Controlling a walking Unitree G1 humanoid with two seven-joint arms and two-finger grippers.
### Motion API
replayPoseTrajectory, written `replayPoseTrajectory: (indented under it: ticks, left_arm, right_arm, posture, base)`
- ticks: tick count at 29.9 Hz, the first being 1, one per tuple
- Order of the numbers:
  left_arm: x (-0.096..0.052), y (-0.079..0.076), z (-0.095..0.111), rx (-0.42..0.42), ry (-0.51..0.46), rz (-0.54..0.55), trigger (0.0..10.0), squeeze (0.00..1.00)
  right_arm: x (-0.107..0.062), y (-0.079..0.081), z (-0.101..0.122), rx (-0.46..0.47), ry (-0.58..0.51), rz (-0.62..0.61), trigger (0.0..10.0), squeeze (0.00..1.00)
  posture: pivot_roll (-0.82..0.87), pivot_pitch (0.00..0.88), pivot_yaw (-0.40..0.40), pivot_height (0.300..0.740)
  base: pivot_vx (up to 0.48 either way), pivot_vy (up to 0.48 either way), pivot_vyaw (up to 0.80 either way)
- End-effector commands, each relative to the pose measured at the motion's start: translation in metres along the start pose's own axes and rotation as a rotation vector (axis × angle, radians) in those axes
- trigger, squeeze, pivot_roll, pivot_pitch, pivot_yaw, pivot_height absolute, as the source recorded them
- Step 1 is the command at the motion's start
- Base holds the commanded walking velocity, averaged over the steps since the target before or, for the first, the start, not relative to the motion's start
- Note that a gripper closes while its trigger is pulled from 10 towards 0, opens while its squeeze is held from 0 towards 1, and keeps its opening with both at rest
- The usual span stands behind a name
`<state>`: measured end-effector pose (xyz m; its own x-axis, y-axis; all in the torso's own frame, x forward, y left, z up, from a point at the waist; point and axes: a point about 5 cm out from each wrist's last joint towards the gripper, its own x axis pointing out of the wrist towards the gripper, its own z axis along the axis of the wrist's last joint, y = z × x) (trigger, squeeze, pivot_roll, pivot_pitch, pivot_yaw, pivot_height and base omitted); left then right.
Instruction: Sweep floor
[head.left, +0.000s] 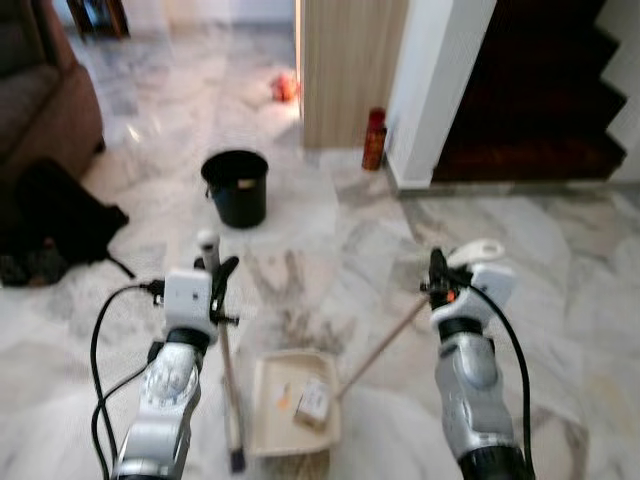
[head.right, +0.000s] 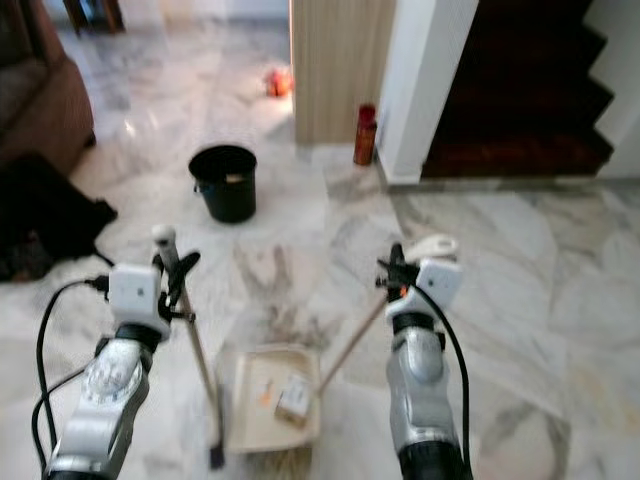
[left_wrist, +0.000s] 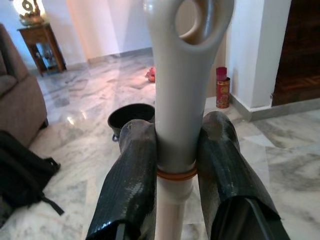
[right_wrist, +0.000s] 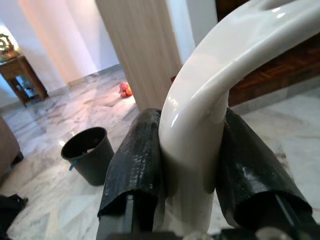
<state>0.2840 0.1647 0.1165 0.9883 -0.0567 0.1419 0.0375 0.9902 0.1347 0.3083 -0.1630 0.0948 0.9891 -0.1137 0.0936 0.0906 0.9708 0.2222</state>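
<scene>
— Nearest, low between both arms?
— Cream dustpan (head.left: 290, 405) flat on the marble floor (head.left: 560, 260), a small box-like scrap (head.left: 312, 402) inside; dark bristles at its near edge.

— Around and beyond?
— Black bucket (head.left: 237, 186) straight ahead, well apart. Black bag (head.left: 55, 225) by a brown sofa (head.left: 45, 105) on the left; red canister (head.left: 374, 138) at the foot of a wooden pillar (head.left: 350, 70); dark stairs (head.left: 540, 90) on the right.

— Broom?
— Broom handle (head.left: 218, 330) near upright, top slightly tilted, clamped by the left gripper (left_wrist: 175, 150), black fingers (left_wrist: 131, 185) pressing either side below the eyelet.

— Dustpan's stick?
— Dustpan handle (head.left: 385, 345) slanting up and rightwards from the pan; white grip squeezed in the right gripper (right_wrist: 192, 150).
</scene>
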Motion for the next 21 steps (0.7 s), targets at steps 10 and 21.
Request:
replayPoseTrajectory:
  ticks: [10,21]
  left_arm:
    - [0.0035,-0.0002,0.0106,0.016,-0.041,-0.003,10.0,0.00]
    - [0.0038,0.0003,0.0111,0.016,-0.039,-0.001,10.0,0.00]
  right_arm:
    - [0.0043,0.0007,0.0118,0.006,-0.051,0.002,10.0,0.00]
    - [0.0043,0.0010,0.0116,0.000,-0.047,0.003,10.0,0.00]
  posture:
    - [0.10,0.066,-0.012,0.740]
    - [0.10,0.080,-0.011,0.740]
  base:
    - [0.314,0.000,0.00]
    - [0.313,0.000,0.00]
